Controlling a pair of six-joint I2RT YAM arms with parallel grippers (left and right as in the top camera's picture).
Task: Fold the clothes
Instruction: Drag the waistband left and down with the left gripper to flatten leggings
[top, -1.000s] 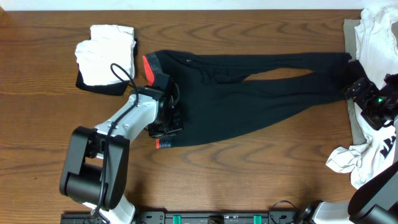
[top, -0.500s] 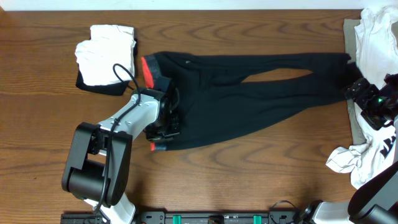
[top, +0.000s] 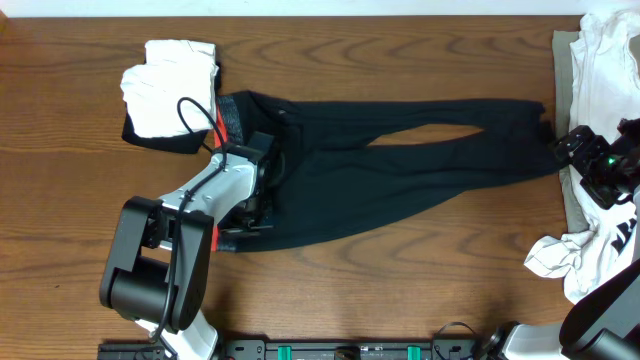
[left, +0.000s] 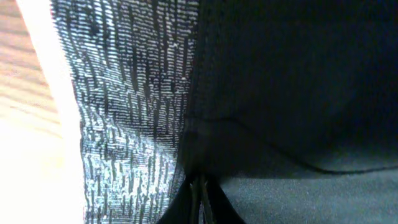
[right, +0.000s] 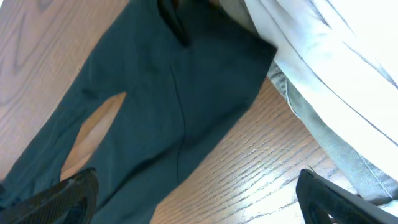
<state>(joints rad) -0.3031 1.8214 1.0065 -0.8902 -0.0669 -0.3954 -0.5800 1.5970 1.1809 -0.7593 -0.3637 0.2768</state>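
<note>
Item: 1 pair of black leggings (top: 400, 150), long and 2-legged, lying flat across the middle of the wooden table (top: 60, 200), with the grey waistband (top: 232, 115) toward the left arm and the leg ends (top: 530, 125) toward the right arm, the 2 legs parted by a narrow gap. Material: thin, soft stretch fabric, judged light and limp; it probably drapes and bunches rather than holding a crease, and slides easily on the smooth wood. Best holds: the waistband, thicker and ribbed, gives the firmest pinch; the leg ends are the matching hold for bringing one end over to the other. A single-point pinch likely pulls the cloth askew, so 2 corners held level should serve better. Left gripper (top: 255, 210): closed tight at the near corner of the waistband, with fabric caught between its tips, as the wrist view shows where grey rib meets black cloth. Right gripper (right: 199, 205): spread fully wide, holding nothing, poised above the leg ends beside the pile of white clothes (top: 605, 60). Other stock: 1 white garment (top: 170, 85), already folded, resting on a dark piece at the far left, just beside the waistband.
</note>
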